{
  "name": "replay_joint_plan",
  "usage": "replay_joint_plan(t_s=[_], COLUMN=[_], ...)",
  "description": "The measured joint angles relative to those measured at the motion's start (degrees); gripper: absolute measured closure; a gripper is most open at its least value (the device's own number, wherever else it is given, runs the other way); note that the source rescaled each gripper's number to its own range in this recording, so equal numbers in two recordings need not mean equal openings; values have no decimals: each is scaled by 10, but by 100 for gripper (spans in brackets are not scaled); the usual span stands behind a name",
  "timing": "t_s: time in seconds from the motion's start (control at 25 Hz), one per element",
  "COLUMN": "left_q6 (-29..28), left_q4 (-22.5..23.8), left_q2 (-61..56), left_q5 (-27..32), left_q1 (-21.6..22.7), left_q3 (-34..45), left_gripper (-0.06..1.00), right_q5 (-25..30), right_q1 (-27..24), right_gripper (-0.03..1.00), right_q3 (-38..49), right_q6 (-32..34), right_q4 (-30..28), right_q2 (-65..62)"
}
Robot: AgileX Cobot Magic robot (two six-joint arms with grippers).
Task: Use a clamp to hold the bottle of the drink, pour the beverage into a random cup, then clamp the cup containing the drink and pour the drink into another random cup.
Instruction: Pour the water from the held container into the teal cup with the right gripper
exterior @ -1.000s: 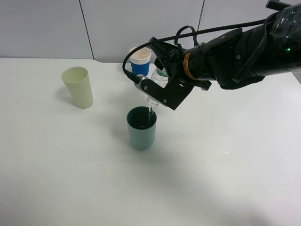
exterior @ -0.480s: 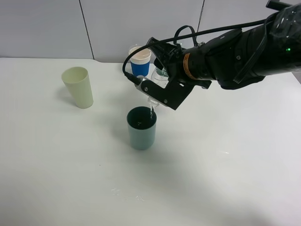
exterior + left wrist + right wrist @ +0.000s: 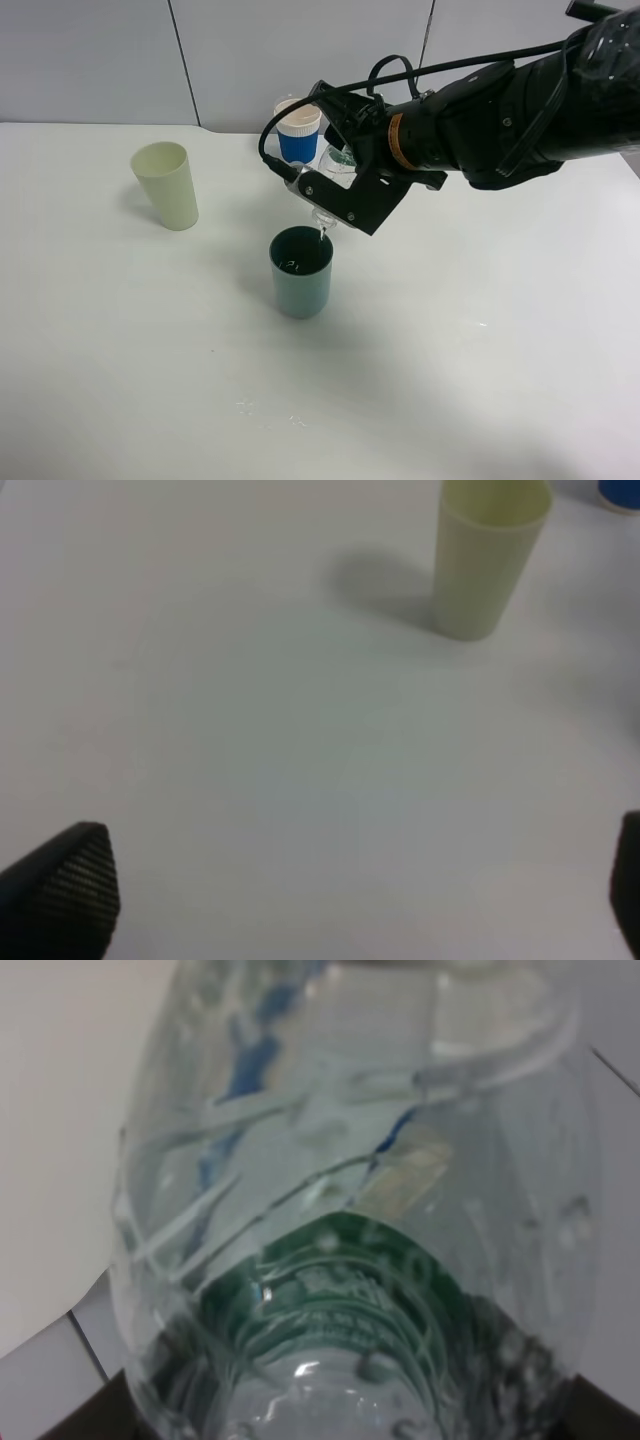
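Observation:
In the exterior high view my right gripper (image 3: 348, 196), black with a white plate and a black cable, is shut on the clear bottle (image 3: 338, 160) and holds it tipped mouth-down. The bottle's mouth hangs just over the rim of the teal cup (image 3: 301, 272), with a thin trickle of water at the mouth. In the right wrist view the bottle (image 3: 350, 1190) with its green label fills the picture. The pale yellow-green cup (image 3: 166, 185) stands upright to the left, apart from both. My left gripper (image 3: 350, 895) is open above bare table, short of that pale cup (image 3: 488, 565).
A blue cup with a white rim (image 3: 298, 131) stands at the back behind the bottle; its edge (image 3: 622, 492) shows in the left wrist view. A few water drops (image 3: 270, 415) lie on the white table (image 3: 480, 380) near the front.
The stream of water from the bottle into the teal cup has thinned to a trickle. The right arm has barely moved, and the left gripper stays where it was.

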Motion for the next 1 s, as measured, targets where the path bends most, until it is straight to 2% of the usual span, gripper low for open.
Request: replay_joint_plan(t_s=[0.56, 0.88, 1.0], left_q6=[3, 0, 0], left_q4=[0, 0, 0], left_q2=[0, 0, 0], left_q5=[0, 0, 0], left_q1=[0, 0, 0], left_q3=[0, 0, 0], left_gripper=[-6, -6, -6], right_q5=[-12, -12, -12], right_q1=[0, 0, 0], right_gripper=[96, 96, 96], right_q3=[0, 0, 0], right_q6=[-5, -89, -95], right_q4=[0, 0, 0], right_q2=[0, 0, 0])
